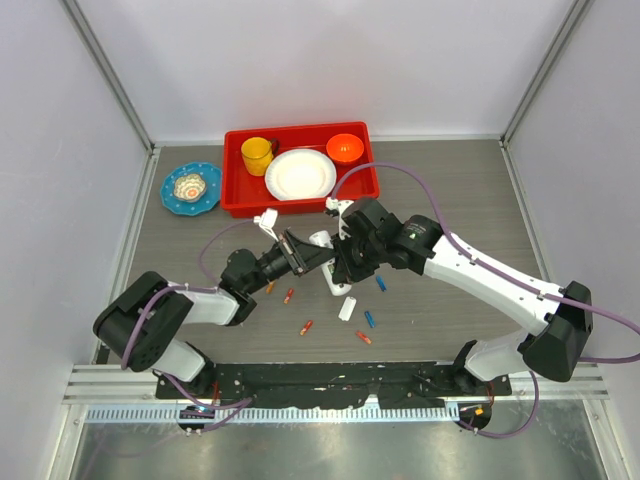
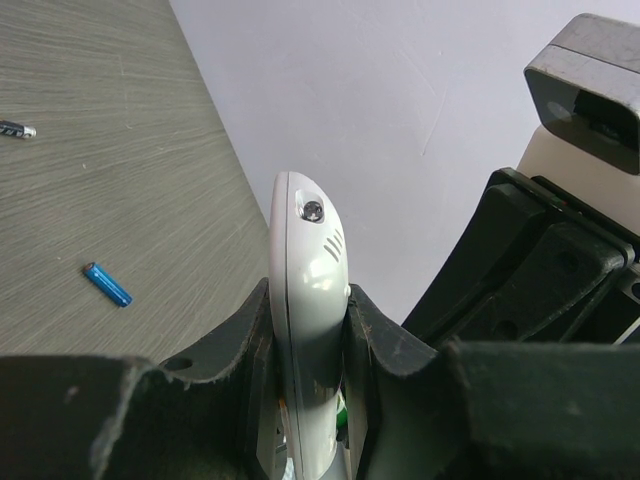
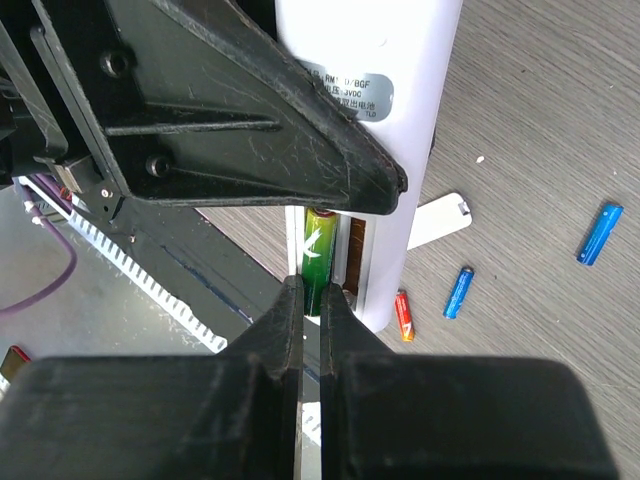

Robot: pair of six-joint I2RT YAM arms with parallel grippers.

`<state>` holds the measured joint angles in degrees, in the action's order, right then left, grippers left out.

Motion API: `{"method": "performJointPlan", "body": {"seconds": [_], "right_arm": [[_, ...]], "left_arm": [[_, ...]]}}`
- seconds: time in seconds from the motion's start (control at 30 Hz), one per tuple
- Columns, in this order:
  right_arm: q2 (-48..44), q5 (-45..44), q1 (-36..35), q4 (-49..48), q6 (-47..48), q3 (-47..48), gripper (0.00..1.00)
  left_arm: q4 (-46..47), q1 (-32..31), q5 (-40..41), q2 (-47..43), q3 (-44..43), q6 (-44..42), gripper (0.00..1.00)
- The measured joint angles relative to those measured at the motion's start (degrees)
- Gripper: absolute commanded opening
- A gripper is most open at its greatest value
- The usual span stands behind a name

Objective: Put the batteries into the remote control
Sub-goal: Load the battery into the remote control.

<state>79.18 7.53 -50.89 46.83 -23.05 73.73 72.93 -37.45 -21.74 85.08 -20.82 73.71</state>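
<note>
Grey wood-grain surface (image 3: 540, 120) lies below both arms, with a white wall (image 2: 400, 100) behind. Your left jaws are clamped hard on the remote control (image 2: 312, 270), which sits edge-on between them with its open battery recess turned toward the right jaws. Your right jaws are closed to a sliver. A green battery (image 3: 318, 258) lies in the recess directly ahead of their tips; whether the tips touch or grip it cannot be told. The step in hand appears to be seating this cell. Keep the tips closed, press the near end of the cell toward the floor of the recess, and stop once it lies flush. Hold the left clamp rigid so that the handset cannot twist under the push. The slot just right of the green cell looks empty, so a second cell is probably needed. An orange battery (image 3: 403, 315) and a blue battery (image 3: 458, 292) lie right of the right jaws, beyond the handset, near the white cover piece (image 3: 440, 220).
</note>
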Motion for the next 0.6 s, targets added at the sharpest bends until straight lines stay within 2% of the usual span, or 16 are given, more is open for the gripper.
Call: {"method": "performJointPlan", "body": {"seconds": [0.6], "right_arm": [[0.48,-0.57,-0.04,0.76,-0.9,0.0,0.01]], "left_arm": [[-1.57,-2.1,2.64,-0.44,0.0,0.79,0.0]]}}
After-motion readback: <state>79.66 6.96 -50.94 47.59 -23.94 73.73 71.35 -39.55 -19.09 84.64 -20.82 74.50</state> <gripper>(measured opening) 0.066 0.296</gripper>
